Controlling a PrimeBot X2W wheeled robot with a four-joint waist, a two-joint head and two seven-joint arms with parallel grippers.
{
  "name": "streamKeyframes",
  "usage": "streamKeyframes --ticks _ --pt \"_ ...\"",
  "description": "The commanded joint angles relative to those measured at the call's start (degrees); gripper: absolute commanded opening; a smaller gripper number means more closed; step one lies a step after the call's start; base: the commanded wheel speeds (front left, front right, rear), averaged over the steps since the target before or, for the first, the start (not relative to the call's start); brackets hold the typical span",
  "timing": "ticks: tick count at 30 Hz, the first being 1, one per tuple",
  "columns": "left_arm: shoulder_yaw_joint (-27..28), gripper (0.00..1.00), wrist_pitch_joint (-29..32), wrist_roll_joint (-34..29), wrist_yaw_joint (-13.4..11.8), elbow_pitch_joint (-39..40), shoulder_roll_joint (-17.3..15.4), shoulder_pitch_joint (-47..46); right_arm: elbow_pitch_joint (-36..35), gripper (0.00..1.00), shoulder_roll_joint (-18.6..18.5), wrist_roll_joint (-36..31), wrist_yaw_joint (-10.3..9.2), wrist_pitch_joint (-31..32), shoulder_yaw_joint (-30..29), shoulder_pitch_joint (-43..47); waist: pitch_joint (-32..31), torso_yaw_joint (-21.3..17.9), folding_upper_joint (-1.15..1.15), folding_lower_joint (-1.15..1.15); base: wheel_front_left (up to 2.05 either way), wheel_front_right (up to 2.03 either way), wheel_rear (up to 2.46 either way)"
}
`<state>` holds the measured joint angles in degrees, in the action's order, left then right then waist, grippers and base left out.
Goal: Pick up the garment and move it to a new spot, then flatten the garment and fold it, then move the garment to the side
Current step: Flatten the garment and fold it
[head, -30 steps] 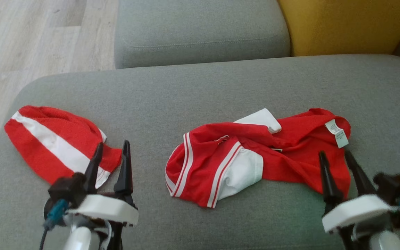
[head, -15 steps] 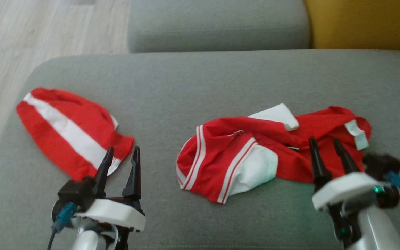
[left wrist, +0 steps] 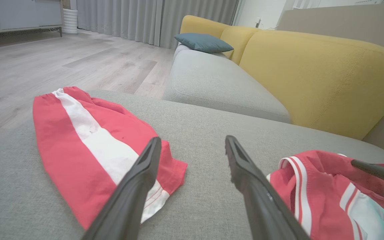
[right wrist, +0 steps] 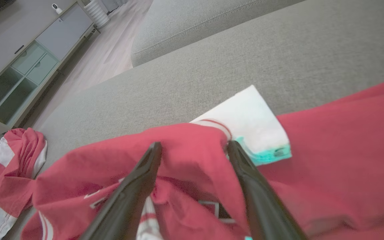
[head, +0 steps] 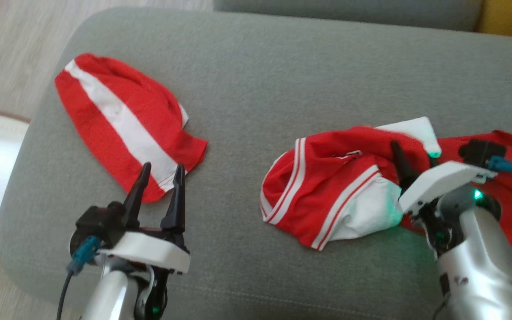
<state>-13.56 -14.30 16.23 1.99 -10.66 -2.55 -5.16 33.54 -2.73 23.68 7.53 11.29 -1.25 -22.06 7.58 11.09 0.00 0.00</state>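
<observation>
1. I have both arms over the grey sofa seat (head: 260, 89), and both pincers are spread wide with nothing gripped in either.
2. The garment (head: 322, 191), red with white panels and thin white trim, lies crumpled on the right half of the seat, toward the front edge.
3. The right pincer (right wrist: 194, 144) is down at that garment. In the right wrist view its two fingers stand either side of a raised red fold, with the fold between them. I cannot tell whether the tips press into the cloth.
4. A white flap (right wrist: 248, 113) of the garment lies just beyond the right finger of that pincer, flat on the seat.
5. The left pincer (head: 162, 166) hangs above bare seat at the front left, touching nothing. Its tips point toward the near corner of a second piece (head: 122, 120), red with one broad white stripe.
6. That striped piece lies fairly flat on the left half of the seat, well apart from the crumpled garment, with bare grey fabric between them.
7. In the left wrist view I see a yellow backrest (left wrist: 312, 73), a blue cushion (left wrist: 203, 42) and pale wood floor (left wrist: 62, 66) behind.
</observation>
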Motion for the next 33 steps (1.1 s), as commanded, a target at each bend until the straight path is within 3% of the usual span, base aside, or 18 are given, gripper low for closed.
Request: streamKeyframes --ticks 1,2,3,9,23,25,33 --pt "1.8 1.0 -0.7 0.3 0.1 1.8 -0.3 -3.4 -0.8 0.97 -0.2 -0.3 -0.04 0.2 0.5 -3.6 1.8 1.7 0.0 0.0 0.0 0.0 0.0" --pt "1.7 1.0 -0.7 0.3 0.1 1.8 -0.3 -3.6 -0.1 0.36 -0.2 -0.4 -0.04 0.2 0.1 -4.5 2.0 2.0 0.0 0.0 0.0 0.0 0.0" --pt "1.5 1.0 -0.7 0.4 0.1 1.8 -0.3 -3.8 0.6 0.0 -0.2 -0.9 -0.04 0.0 -0.5 -5.4 2.3 2.2 0.0 0.0 0.0 0.0 0.0" --pt "1.0 1.0 -0.7 0.6 0.1 1.6 -0.3 -4.7 2.7 0.0 -0.9 -4.9 -0.04 -1.6 -2.7 -11.9 3.2 3.2 0.0 0.0 0.0 0.0 0.0" --pt "-0.9 1.0 -0.7 2.7 -0.2 2.0 -0.3 -6.7 10.5 0.0 -9.0 -17.8 -0.04 -6.2 -0.4 -33.8 6.2 7.2 0.0 0.0 0.0 0.0 0.0" --pt "-1.0 1.0 -0.7 3.0 -0.3 2.1 -0.3 -7.0 14.0 1.0 -10.1 -20.4 -0.04 -7.9 0.8 -36.6 6.8 7.5 0.0 0.0 0.0 0.0 0.0" --pt "-0.1 1.0 -0.7 2.6 -0.6 2.2 -0.3 -7.0 21.2 1.0 -8.4 -22.5 -0.04 -13.2 1.1 -37.4 6.1 5.0 0.0 0.0 0.0 0.0 0.0"
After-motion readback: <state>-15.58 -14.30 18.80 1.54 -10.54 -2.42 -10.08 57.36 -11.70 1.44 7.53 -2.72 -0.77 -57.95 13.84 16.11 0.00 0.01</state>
